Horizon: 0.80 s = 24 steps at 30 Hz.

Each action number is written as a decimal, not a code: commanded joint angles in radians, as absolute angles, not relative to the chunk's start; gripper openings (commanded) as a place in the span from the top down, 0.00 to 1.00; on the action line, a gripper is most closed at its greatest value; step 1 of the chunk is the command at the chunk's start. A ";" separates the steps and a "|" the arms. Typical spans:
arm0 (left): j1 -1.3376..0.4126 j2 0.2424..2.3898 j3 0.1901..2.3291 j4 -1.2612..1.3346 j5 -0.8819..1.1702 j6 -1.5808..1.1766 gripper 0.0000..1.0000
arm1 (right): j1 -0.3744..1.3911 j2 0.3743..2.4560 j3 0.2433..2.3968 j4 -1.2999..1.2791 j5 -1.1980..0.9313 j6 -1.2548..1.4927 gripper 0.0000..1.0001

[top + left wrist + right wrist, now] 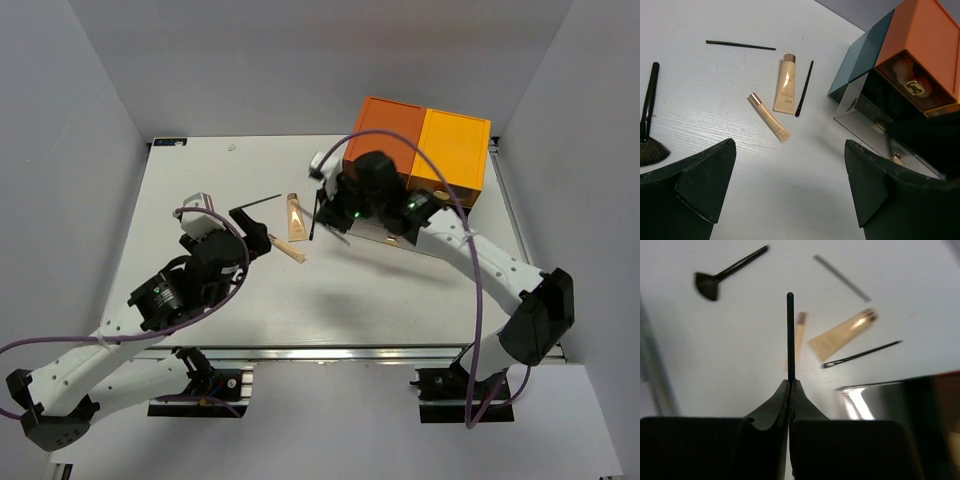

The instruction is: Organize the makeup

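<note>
My right gripper [791,383] is shut on the end of a thin black pencil [790,330], which sticks out over the table; in the top view this gripper [335,228] hovers beside the box's open drawer. On the table lie a beige tube [785,85] [295,216], a tan stick [769,118] [287,250], a thin black brush [804,89] [860,354], another thin black pencil [740,45] [262,200] and a black fan brush [647,131] [710,283]. My left gripper [789,146] [254,232] stands wide open and holds nothing, high above the table.
The orange-and-dark drawer box [428,148] [918,55] stands at the back right, with its clear drawer [865,120] [875,395] pulled out toward the front of the table. The right arm reaches across in front of the box.
</note>
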State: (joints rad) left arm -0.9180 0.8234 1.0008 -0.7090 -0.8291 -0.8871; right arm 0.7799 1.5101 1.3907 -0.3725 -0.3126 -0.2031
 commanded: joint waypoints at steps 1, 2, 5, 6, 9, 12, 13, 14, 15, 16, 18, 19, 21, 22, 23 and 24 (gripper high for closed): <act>-0.905 0.882 1.073 -0.670 -0.828 -0.848 0.02 | 0.655 1.500 1.482 -0.426 -0.351 -0.383 1.00; -0.875 0.949 1.095 -0.673 -0.784 -0.842 0.02 | 0.626 1.502 1.494 -0.452 -0.362 -0.464 1.00; -0.728 1.110 1.189 -0.733 -0.590 -0.853 0.02 | 0.511 1.502 1.517 -0.514 -0.358 -0.593 1.00; -0.683 1.142 1.204 -0.739 -0.527 -0.853 0.02 | 0.470 1.500 1.517 -0.535 -0.342 -0.621 1.00; -0.539 1.210 1.210 -0.659 -0.315 -0.824 0.02 | 0.416 1.494 1.509 -0.587 -0.341 -0.756 1.00; -0.414 1.279 1.212 -0.631 -0.137 -0.815 0.02 | 0.411 1.482 1.460 -0.603 -0.341 -0.848 1.00; -0.391 1.299 1.218 -0.635 -0.112 -0.813 0.02 | 0.411 1.480 1.450 -0.597 -0.342 -0.871 1.00; -0.364 1.318 1.230 -0.638 -0.095 -0.810 0.02 | 0.411 1.483 1.434 -0.597 -0.336 -0.880 1.00; -0.344 1.356 1.236 -0.646 -0.078 -0.804 0.02 | 0.410 1.494 1.428 -0.588 -0.318 -0.893 1.00; -0.335 1.374 1.242 -0.647 -0.078 -0.799 0.02 | 0.411 1.505 1.424 -0.583 -0.307 -0.894 1.00; -0.315 1.413 1.265 -0.644 -0.066 -0.801 0.02 | 0.411 1.538 1.427 -0.598 -0.285 -0.907 1.00; -0.305 1.461 1.279 -0.644 -0.061 -0.804 0.02 | 0.411 1.548 1.430 -0.610 -0.270 -0.914 1.00; -0.282 1.523 1.345 -0.682 -0.057 -0.843 0.02 | 0.410 1.562 1.428 -0.638 -0.267 -0.917 0.93; -0.276 1.587 1.373 -0.696 -0.072 -0.863 0.02 | 0.410 1.562 1.424 -0.641 -0.267 -0.917 0.87; -0.278 1.617 1.400 -0.715 -0.090 -0.889 0.02 | 0.408 1.557 1.417 -0.638 -0.270 -0.917 0.69; -0.278 1.643 1.452 -0.745 -0.104 -0.947 0.02 | 0.407 1.546 1.410 -0.637 -0.273 -0.914 0.61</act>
State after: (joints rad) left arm -0.2886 1.5970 1.3525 -0.6891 -0.1104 -0.8577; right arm 0.4103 1.5635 1.4212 -0.6159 -0.2806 -0.8795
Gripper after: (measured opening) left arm 0.983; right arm 0.328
